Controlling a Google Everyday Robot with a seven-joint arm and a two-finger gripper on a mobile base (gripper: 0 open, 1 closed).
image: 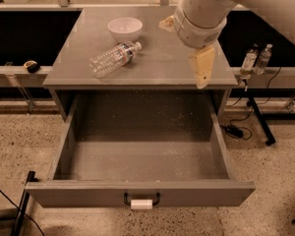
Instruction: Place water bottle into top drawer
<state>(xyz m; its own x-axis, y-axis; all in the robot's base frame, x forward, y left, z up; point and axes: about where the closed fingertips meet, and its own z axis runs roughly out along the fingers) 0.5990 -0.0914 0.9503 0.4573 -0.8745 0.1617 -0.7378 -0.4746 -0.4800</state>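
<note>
The water bottle point(114, 59) lies on its side on the tabletop point(157, 65), near the white bowl point(125, 28); the gripper point(202, 68) hangs over the right front edge, well apart from it, and it is open. A grasp off-centre on the round body could roll the bottle against the bowl; a loose hold could drop it short of the open top drawer point(137, 194).

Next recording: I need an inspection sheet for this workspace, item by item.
Surface: grey tabletop, carrying the bottle and a bowl.
Job's things: water bottle lies on its side left of centre; top drawer is pulled open, nothing seen inside.
Clutter: white bowl stands upright behind the bottle.
Grippers: claw hangs over the tabletop's right front edge, apart from the bottle.
Cables: black cable on the floor at right.
Surroundings: two small bottles at right; speckled floor.
</note>
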